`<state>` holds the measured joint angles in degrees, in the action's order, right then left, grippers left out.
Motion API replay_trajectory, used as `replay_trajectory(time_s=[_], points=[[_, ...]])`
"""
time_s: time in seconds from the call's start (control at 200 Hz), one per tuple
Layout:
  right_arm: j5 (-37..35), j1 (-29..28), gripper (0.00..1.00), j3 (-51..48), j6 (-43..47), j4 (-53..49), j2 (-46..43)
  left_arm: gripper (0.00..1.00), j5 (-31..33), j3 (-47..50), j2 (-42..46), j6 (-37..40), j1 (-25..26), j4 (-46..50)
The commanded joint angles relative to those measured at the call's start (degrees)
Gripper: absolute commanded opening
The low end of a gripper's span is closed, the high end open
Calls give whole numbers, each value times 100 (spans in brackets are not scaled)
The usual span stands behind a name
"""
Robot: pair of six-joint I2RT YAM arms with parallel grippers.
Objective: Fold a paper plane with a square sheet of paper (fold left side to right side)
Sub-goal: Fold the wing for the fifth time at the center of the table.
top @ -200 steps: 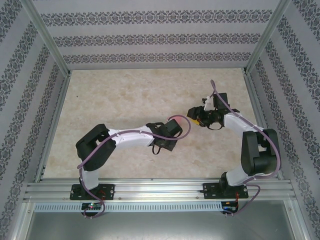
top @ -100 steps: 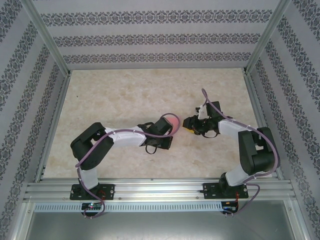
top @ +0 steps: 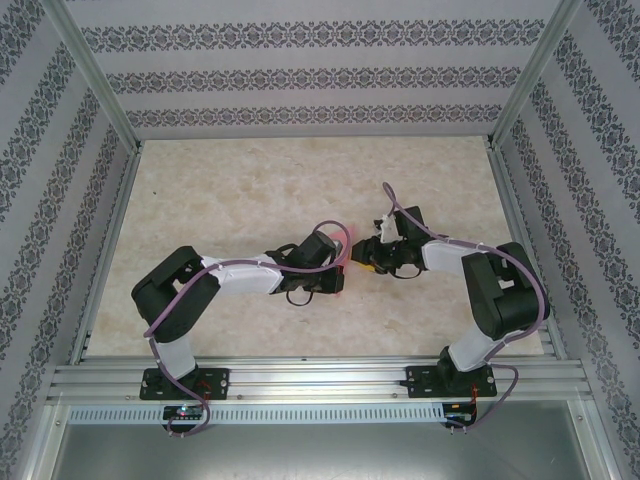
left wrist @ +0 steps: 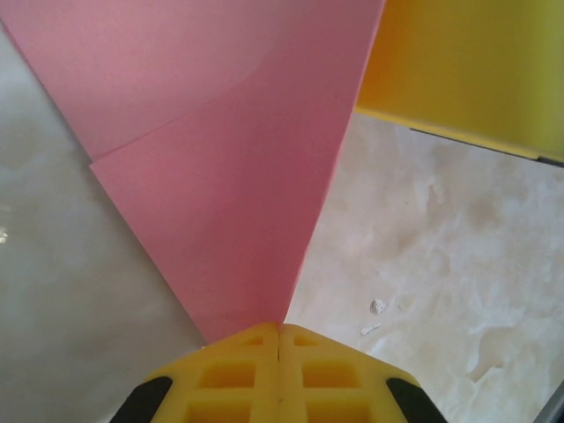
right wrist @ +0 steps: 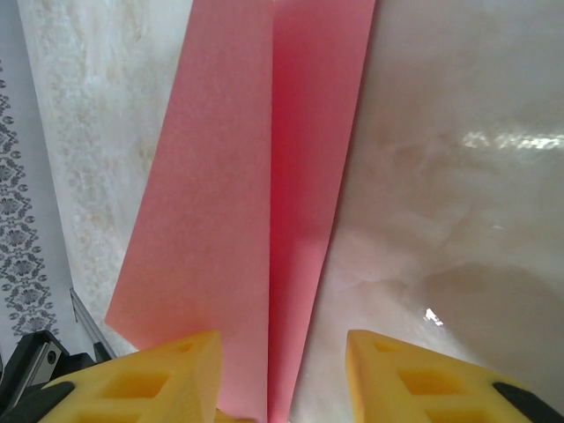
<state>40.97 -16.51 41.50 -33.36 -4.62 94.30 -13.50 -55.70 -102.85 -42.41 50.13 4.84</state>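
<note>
Left jaws pressed together, clamped on the pointed tip of the pink sheet of paper [left wrist: 220, 176]. Right jaws apart, yellow pads [right wrist: 163, 374] either side of the sheet's lower edge, one pad overlapping it; not squeezing as far as I can see.

Sheet is already folded, overlapping layers and a lengthwise crease visible. In the top view it sits near mid-surface, a touch toward 3 o'clock, between the two arms: left arm [top: 240, 272] in from 7 o'clock, right arm [top: 480, 290] from 5 o'clock. It looks lifted off the surface, not lying flat. In the left wrist view it fans from 6 o'clock up to 11–12, with the other arm's yellow pad [left wrist: 458, 66] at 1 o'clock.

Risks, my read:
- left hold is on a narrow tip, so the sheet could pivot or slip out
- right jaws closing off-centre would crumple the layers or skew the crease
- arms pulling apart while both clamp could tear the thin paper
- layers sliding would give a crooked plane

Surface [top: 250, 190]: beige, marbled, glossy glare, a few white crumbs [left wrist: 377, 307]. Room: patterned wallpaper walls [top: 300, 80], aluminium frame posts [top: 95, 75], rail [top: 320, 380] at 6 o'clock.
</note>
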Motion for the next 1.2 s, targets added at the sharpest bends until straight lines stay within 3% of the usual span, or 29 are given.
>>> replay_trajectory(time_s=[0.0, 0.445, 1.194], points=[[10, -80, 42, 86, -43, 244, 145, 1, -154, 102, 125, -212, -117, -441], [-26, -250, 40, 271, -100, 296, 397, 1, -191, 173, 47, -294, -159, -591], [-179, -77, 47, 255, 188, -58, 236, 0, -273, 411, -95, -487, -249, -958]])
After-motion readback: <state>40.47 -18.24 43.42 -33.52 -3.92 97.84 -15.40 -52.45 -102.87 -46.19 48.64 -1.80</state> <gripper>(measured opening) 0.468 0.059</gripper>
